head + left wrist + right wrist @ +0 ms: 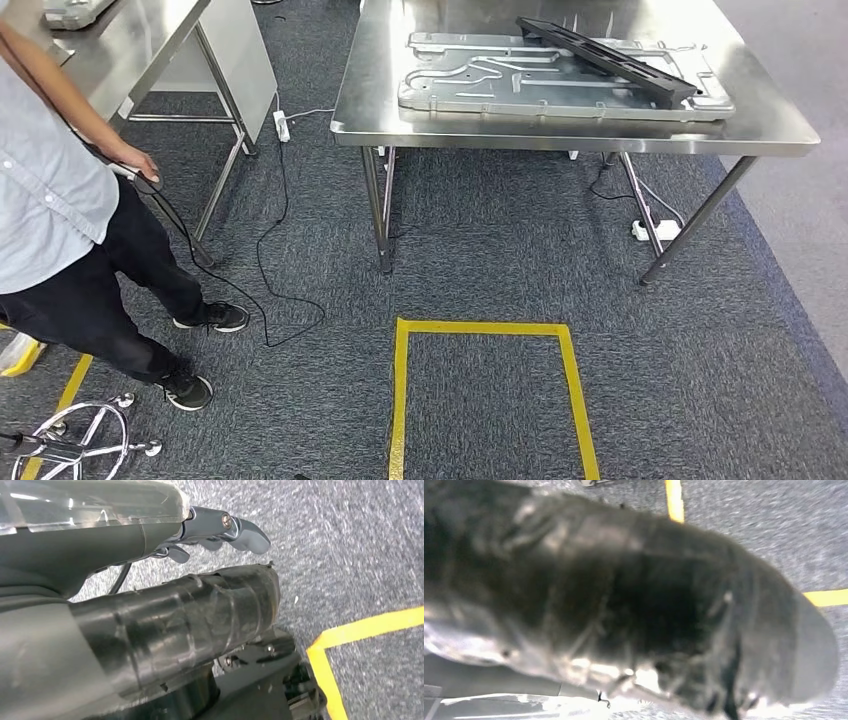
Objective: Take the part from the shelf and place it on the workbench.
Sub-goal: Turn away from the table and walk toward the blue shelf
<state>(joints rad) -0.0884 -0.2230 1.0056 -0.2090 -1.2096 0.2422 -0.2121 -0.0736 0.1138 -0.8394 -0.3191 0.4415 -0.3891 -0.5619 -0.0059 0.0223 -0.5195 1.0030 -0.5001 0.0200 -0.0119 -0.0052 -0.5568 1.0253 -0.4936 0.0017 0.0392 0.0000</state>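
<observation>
- Stainless steel workbench [560, 135] stands ahead of the robot in the head view, on grey carpet [500, 250].
- One long black part [610, 58] lies on it, resting slantwise across one large silver-grey moulded panel [470, 85] that lies flat on the benchtop.
- Left hand [220, 530] hangs low over the carpet in the left wrist view, well apart from the part on the bench; its thick taped thumb [200, 615] and darker fingers [245, 532] are apart and nothing lies between them — the hand is empty and spread.
- Right hand [649, 615] shows in the right wrist view as a blurred dark taped mass close to the lens, over carpet; I cannot tell whether its fingers are spread or curled, and nothing held can be made out.
- One rectangle of yellow floor tape [485, 328], three of its sides visible, lies on the carpet in front of the bench; stretches of yellow tape also show in both wrist views.
- One person [60, 200] in a light shirt, dark trousers and dark shoes stands at the left, one hand [135, 160] on a white handle with a black cable [262, 250] trailing over the carpet.
- One second steel table [130, 40] stands behind the person.
- Two white power strips — one [282, 125] between the tables, one [655, 230] under the workbench.
- One chrome wheeled base [75, 440] sits at the lower left.
</observation>
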